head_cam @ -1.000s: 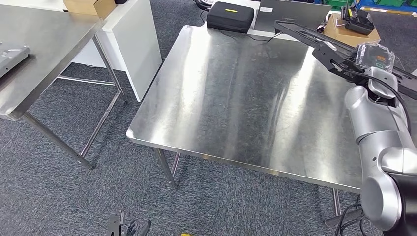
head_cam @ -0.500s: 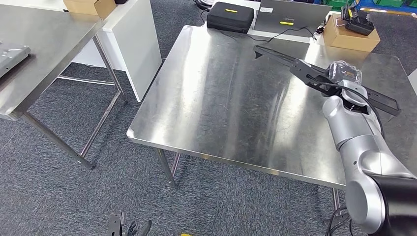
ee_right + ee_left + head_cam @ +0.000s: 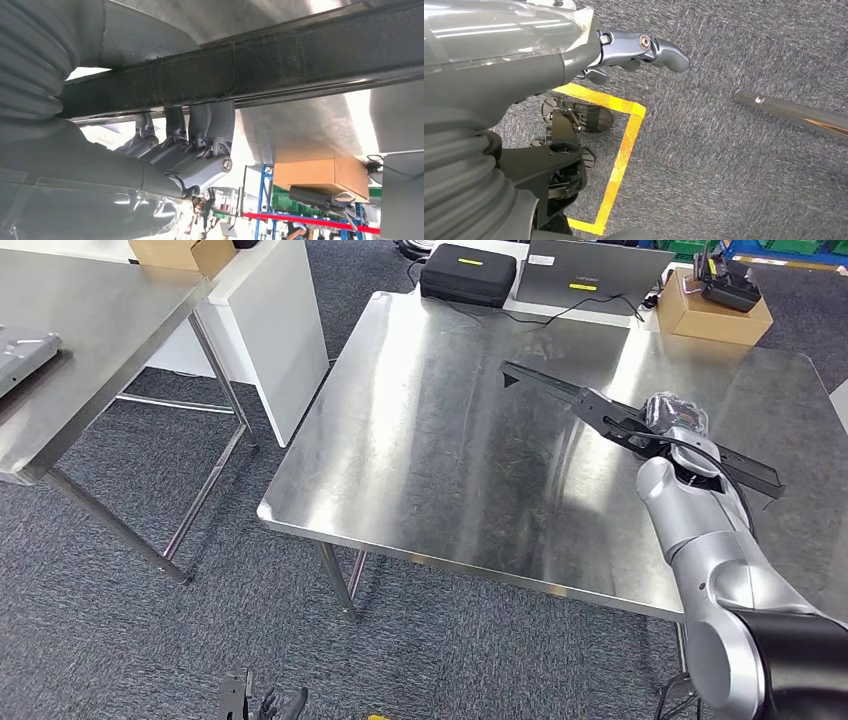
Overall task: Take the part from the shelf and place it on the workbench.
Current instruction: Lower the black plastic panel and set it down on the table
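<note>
Here the right robot hand (image 3: 672,418) grips a long, flat black part (image 3: 560,390).

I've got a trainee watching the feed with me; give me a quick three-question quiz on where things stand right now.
1. True or false: the right hand holds the long black part.
2. Where is the part? A) lying on the carpet B) over the steel workbench, in the hand C) on the cardboard box
3. Fill in: the left hand hangs over grey carpet marked with yellow ____.

Key: 1 true: in the right wrist view the fingers wrap the part. 2 B; whether the part already touches the workbench cannot be told. 3 tape.
</note>
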Motion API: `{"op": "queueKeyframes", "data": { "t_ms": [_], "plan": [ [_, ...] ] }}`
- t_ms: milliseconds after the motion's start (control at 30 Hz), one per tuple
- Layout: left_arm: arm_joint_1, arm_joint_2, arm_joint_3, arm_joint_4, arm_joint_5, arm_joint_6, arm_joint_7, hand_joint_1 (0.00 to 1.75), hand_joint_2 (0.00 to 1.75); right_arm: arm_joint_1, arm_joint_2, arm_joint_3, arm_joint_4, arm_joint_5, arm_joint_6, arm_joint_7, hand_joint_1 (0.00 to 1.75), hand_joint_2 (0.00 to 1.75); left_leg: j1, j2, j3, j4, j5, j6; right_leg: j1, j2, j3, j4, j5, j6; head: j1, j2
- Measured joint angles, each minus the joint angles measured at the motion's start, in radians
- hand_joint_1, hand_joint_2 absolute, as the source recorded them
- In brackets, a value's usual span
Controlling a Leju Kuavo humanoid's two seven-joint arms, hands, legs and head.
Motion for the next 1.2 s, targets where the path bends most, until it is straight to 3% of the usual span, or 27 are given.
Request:
{"op": "queueKeyframes", "data": {
  "t_ms": [333,467,933,1200],
  "plan": [
    [0.000,-0.002,0.000,0.000,0.001,0.002,-0.002,0.00,1.75,0.014,0.003,-0.005,0.004,-0.003,-0.002,0.000,1.75,1.75,0.000,0.000,0.000,0.000,0.000,0.000,0.000,0.000,0.000,0.000,0.000,0.000,0.000,0.000],
    [0.000,-0.002,0.000,0.000,0.000,0.001,-0.005,0.00,1.75,0.023,0.003,-0.007,0.006,-0.003,-0.002,0.001,0.00,0.00,0.000,0.000,0.000,0.000,0.000,0.000,0.000,0.000,0.000,0.000,0.000,0.000,0.000,0.000],
    [-0.006,-0.004,0.000,0.000,-0.002,0.002,-0.010,0.00,1.75,0.027,0.003,-0.021,0.006,-0.001,0.000,0.002,0.00,0.00,0.000,0.000,0.000,0.000,0.000,0.000,0.000,0.000,0.000,0.000,0.000,0.000,0.000,0.000],
    [-0.006,-0.008,0.000,0.000,0.004,0.021,-0.009,0.00,1.75,0.010,0.002,-0.048,0.006,-0.030,0.071,-0.001,0.00,0.00,0.000,0.000,0.000,0.000,0.000,0.000,0.000,0.000,0.000,0.000,0.000,0.000,0.000,0.000]
  ]
}}
